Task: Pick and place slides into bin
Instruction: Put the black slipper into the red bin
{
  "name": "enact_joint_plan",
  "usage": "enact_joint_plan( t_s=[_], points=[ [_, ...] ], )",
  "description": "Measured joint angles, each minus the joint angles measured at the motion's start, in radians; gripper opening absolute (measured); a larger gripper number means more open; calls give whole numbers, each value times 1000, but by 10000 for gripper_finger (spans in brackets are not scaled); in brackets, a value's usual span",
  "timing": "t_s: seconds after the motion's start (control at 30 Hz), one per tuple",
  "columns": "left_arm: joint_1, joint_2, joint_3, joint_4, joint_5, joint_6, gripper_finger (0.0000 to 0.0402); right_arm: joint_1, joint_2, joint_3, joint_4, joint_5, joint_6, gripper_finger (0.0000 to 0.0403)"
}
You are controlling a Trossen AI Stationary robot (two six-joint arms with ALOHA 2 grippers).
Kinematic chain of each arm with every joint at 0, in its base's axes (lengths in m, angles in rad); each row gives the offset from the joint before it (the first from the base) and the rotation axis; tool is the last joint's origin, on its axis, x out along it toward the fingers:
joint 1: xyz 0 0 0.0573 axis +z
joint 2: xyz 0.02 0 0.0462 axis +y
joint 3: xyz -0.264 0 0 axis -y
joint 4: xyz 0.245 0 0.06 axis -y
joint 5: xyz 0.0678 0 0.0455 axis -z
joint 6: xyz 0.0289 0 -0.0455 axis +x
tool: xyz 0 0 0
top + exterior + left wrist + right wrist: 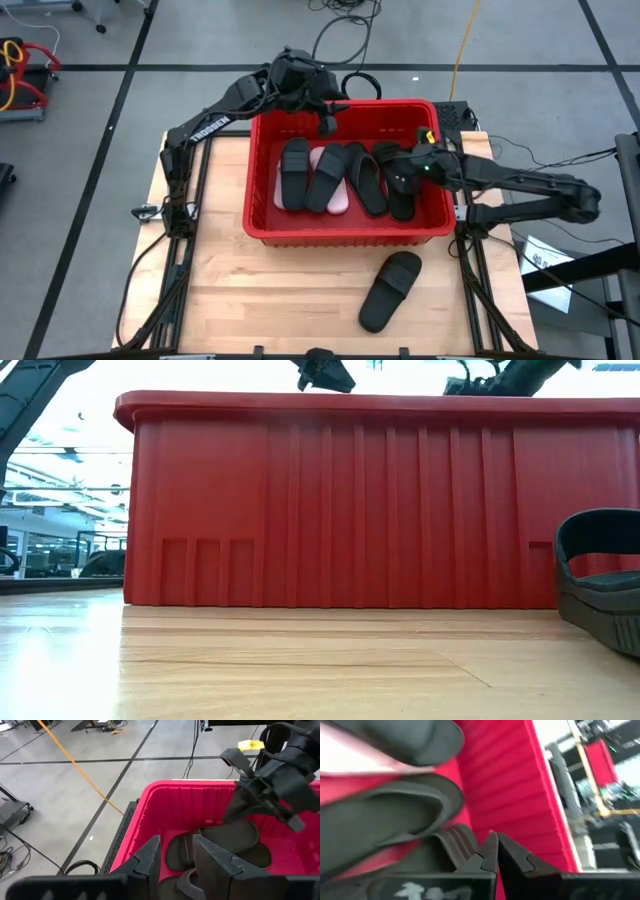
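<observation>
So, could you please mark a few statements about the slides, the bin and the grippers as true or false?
1. One black slide lies on the table outside the bin. True.
2. The bin is blue. False: it is red.
3. The right gripper is shut, inside the bin. True.
4. The left gripper holds a pink slide. False: it is open and empty, over the bin's far edge.
5. A pink slide lies in the bin. True.

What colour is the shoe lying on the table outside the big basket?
Black. The slide outside the red bin shows best in the high view.
</observation>
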Motion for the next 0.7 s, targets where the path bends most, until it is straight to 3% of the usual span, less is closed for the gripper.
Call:
enact_joint_plan(
  t_s=[0.13,0.37,0.7],
  points=[
    [1,0,0,0,0,0,115,-61,46,0,8,19,67,7],
    [0,0,0,0,0,0,115,-110,104,0,-56,-158,13,24],
    [1,0,0,0,0,1,115,-115,178,0,-56,-157,-10,111]
  ],
)
